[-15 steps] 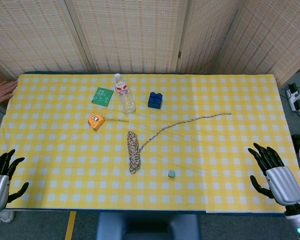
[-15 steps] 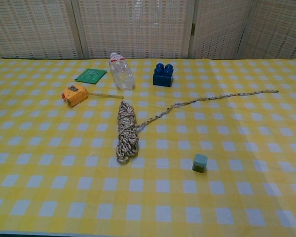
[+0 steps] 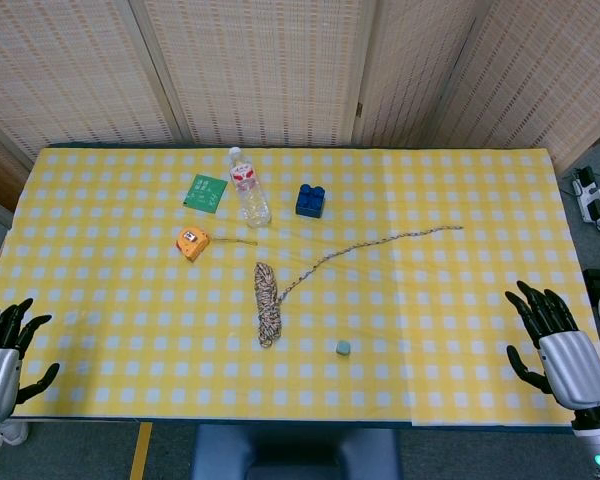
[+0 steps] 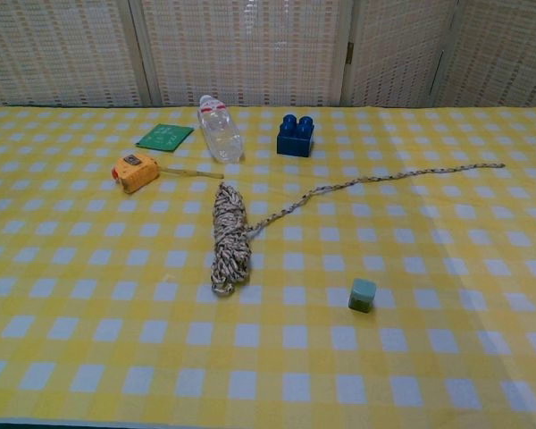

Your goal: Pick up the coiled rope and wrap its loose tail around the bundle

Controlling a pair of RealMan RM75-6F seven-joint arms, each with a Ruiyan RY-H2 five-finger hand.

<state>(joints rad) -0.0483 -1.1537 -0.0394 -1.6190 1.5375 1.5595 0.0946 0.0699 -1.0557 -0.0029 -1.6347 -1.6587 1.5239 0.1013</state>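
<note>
The coiled rope bundle [image 3: 267, 303] [image 4: 229, 238] lies lengthwise near the middle of the yellow checked table. Its loose tail [image 3: 380, 245] [image 4: 384, 179] runs from the middle of the bundle's right side out to the right. My left hand [image 3: 2, 350] hovers at the table's near left corner, fingers spread, holding nothing. My right hand [image 3: 555, 343] is at the near right edge, fingers also spread and empty. Both hands are far from the rope. The chest view shows neither hand.
A plastic bottle [image 3: 248, 187] lies beyond the rope, with a green card [image 3: 205, 192] and an orange tape measure [image 3: 192, 242] to its left. A blue block [image 3: 311, 200] sits right of the bottle. A small grey-green cube [image 3: 343, 347] rests near the bundle's near end.
A person's hand at the far left table edge has gone from view. My right hand has drifted slightly right. The rope has not moved.
</note>
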